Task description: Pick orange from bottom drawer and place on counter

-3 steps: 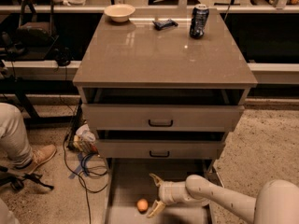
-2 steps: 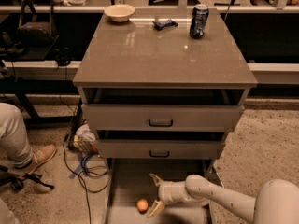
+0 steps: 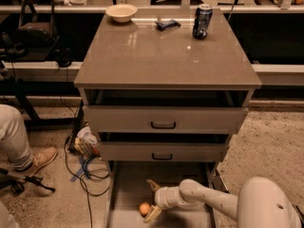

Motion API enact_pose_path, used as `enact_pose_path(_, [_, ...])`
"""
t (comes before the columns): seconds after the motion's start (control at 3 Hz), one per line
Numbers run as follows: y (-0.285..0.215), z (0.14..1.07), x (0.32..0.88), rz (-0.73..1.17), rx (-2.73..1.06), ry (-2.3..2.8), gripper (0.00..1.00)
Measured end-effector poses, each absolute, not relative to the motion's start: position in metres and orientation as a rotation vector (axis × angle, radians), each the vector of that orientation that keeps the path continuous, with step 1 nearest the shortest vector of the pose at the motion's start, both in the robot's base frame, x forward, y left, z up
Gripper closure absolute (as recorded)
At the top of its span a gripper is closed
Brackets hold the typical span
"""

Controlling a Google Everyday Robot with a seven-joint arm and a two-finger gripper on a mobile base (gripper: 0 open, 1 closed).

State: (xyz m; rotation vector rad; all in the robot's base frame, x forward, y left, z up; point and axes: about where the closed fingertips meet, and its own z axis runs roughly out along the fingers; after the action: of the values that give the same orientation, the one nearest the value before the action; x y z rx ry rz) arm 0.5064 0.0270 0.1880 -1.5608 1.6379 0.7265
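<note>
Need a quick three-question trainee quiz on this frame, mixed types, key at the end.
1. Where does the orange lie?
2. True or false: the gripper is shut on the orange.
3. Which stand on the counter? A. a bowl and a can; B. an orange and a cup; C. two oranges.

Key
1. In the bottom drawer, which is pulled out, right by the gripper.
2. False: the gripper is open, low in the drawer, with the orange at its fingers.
3. A.

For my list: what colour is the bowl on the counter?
The bowl is cream, camera view. The open gripper is in the bottom drawer by the orange.
</note>
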Motion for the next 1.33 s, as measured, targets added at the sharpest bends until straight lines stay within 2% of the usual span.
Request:
enact_pose_path(1.0, [0.045,0.132,0.509,0.719,-1.583,1.655,0.00])
enact_pose_path(1.33, [0.045,0.125,0.508,0.712,-1.597,1.663,0.18])
